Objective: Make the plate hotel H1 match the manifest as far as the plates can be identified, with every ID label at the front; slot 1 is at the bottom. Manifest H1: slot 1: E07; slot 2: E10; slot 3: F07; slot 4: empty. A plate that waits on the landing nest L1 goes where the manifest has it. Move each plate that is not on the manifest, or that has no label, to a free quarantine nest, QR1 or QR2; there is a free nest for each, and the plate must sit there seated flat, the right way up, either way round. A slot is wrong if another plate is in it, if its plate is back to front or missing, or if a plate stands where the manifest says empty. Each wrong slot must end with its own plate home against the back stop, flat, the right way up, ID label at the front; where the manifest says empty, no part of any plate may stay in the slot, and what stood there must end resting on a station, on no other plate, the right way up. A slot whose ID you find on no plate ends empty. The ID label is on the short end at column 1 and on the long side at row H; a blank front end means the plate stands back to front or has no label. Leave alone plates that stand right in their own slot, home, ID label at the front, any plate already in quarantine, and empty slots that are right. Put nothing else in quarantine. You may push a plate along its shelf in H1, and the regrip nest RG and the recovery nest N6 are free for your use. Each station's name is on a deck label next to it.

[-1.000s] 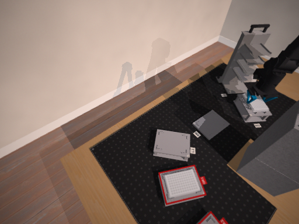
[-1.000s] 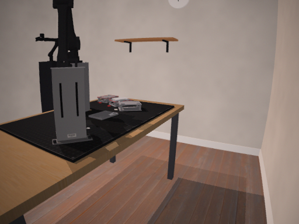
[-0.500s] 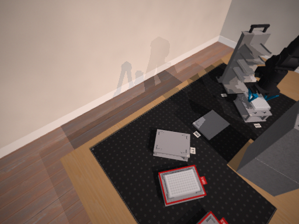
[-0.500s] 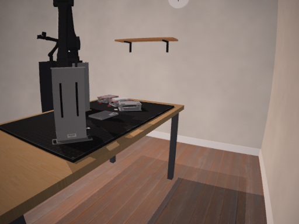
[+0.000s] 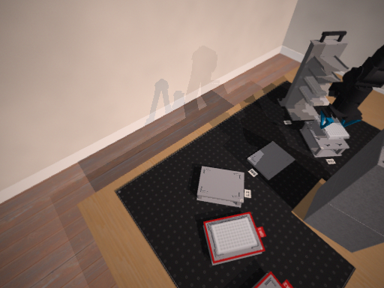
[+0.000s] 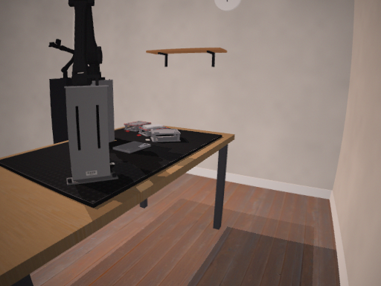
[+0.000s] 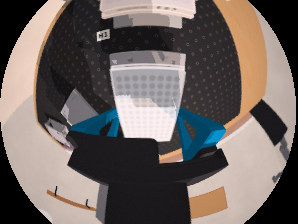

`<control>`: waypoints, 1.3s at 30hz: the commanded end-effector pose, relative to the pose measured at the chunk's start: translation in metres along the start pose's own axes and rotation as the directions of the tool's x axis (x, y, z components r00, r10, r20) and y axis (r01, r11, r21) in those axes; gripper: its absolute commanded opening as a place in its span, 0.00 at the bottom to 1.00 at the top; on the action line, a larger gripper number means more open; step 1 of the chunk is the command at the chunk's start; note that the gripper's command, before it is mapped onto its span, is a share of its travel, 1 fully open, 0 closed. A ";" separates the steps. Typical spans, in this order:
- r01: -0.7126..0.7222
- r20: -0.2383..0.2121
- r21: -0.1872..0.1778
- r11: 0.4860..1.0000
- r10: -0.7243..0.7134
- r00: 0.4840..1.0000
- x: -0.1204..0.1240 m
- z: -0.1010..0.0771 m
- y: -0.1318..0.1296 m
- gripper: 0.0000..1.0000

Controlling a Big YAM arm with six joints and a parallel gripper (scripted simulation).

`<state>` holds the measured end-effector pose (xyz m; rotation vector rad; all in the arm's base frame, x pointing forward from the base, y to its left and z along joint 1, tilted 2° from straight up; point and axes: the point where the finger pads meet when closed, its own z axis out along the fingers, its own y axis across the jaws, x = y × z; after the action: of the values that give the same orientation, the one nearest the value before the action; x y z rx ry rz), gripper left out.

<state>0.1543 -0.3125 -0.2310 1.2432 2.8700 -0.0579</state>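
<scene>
A white well plate (image 5: 335, 130) is held just above the grey landing nest (image 5: 325, 143) in front of the plate hotel H1 (image 5: 316, 79). My gripper (image 5: 331, 121) with blue fingers is lowered over the plate and shut on its two long sides. The plate is lifted off the nest. I cannot read any label on the plate. In the exterior view the hotel (image 6: 89, 130) shows its back and hides the gripper.
A grey raised nest (image 5: 220, 185) and a flat grey pad (image 5: 271, 159) lie mid-mat. A red-framed quarantine nest (image 5: 233, 237) holds a white plate; a second red-framed nest (image 5: 271, 282) is at the bottom edge. A large grey box (image 5: 352, 202) stands at the right.
</scene>
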 end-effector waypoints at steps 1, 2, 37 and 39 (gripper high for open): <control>-0.004 0.017 0.000 1.000 0.004 1.000 -0.004 -0.013 -0.003 0.86; -0.004 0.017 0.000 1.000 0.004 1.000 -0.004 -0.014 -0.003 0.86; -0.003 0.018 0.000 1.000 0.003 1.000 -0.005 -0.054 0.000 0.86; -0.003 0.018 0.000 1.000 0.003 1.000 -0.005 -0.060 0.000 0.86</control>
<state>0.1523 -0.3085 -0.1867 1.2452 2.8749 -0.0512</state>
